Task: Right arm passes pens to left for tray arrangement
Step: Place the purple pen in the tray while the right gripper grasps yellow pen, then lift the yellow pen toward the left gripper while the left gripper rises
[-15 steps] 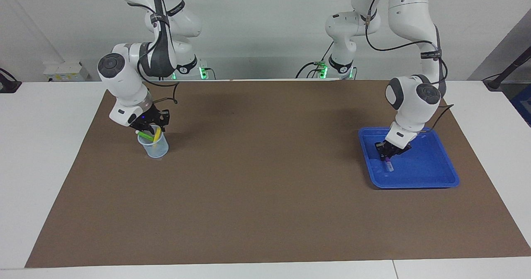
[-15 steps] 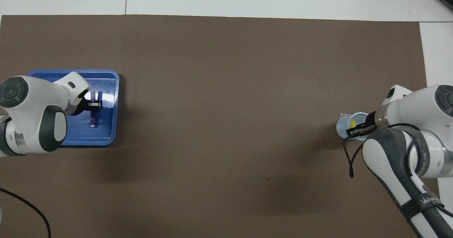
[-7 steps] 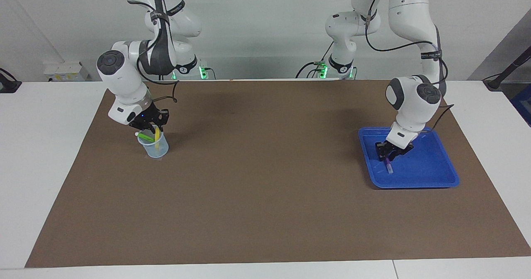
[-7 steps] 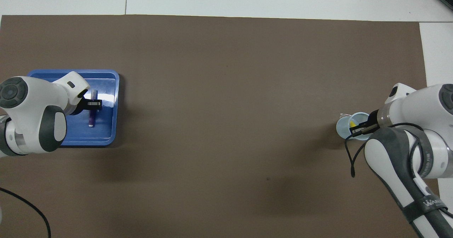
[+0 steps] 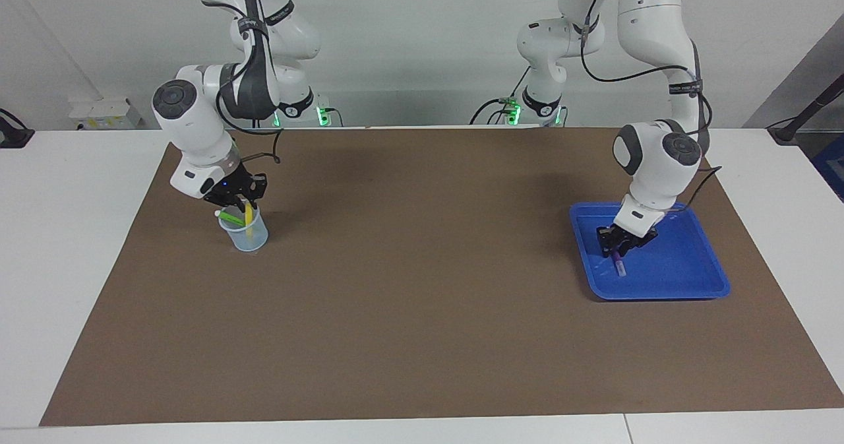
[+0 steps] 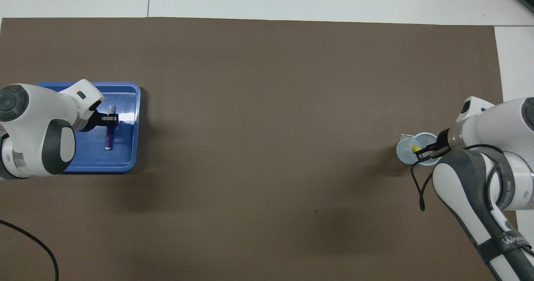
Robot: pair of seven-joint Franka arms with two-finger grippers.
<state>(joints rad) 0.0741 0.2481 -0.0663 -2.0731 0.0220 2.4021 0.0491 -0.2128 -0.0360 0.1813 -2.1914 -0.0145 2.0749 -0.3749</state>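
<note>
A purple pen (image 5: 618,264) (image 6: 109,138) lies flat in the blue tray (image 5: 686,274) (image 6: 125,158) at the left arm's end of the table. My left gripper (image 5: 618,245) (image 6: 111,119) hangs just over the pen's upper part, open. At the right arm's end, my right gripper (image 5: 245,201) (image 6: 426,152) sits at the mouth of a small translucent cup (image 5: 247,238) (image 6: 404,152), closing on the yellow pen (image 5: 248,216) (image 6: 416,148), which stands upright in the cup. A green pen (image 5: 231,218) leans across the cup's rim.
A large brown mat (image 5: 422,266) covers the white table. The tray and the cup stand on it near its two ends. Cables trail from both arms' wrists.
The left gripper has opened and lifted slightly off the purple pen, which stays in the tray. The right gripper has begun to close on the yellow pen.
</note>
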